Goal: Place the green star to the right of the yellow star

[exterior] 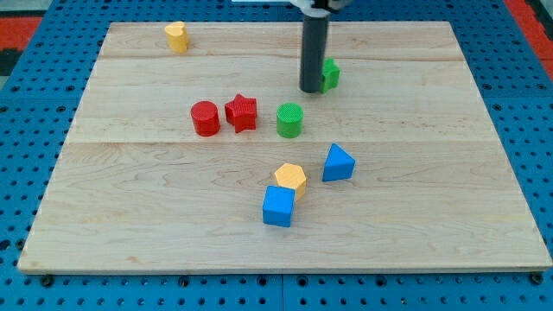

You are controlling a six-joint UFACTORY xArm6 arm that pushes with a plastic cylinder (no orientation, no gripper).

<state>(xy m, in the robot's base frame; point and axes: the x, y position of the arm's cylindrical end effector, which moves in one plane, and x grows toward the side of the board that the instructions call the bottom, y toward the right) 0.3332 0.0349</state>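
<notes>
Pale wooden counter (130,216) on blue pegboard; its lower corners are in view.

Far upper left: small yellow block (176,36), shape hard to read, possibly the star.

Mid-left: red cylinder block (206,118) touching or just beside red star block (241,112).

Centre: green cylinder block (289,120). Below it, yellow hexagonal block (292,178) touching blue cube block (278,206); blue wedge-like block (338,163) near their right.

Upper centre: dark rod, top cropped, my tip (311,89) down against the left side of a green block (329,74), largely hidden, star shape not confirmable. It sits well right of the yellow block.

No pincer on this arm, so no open or closed state to record.
</notes>
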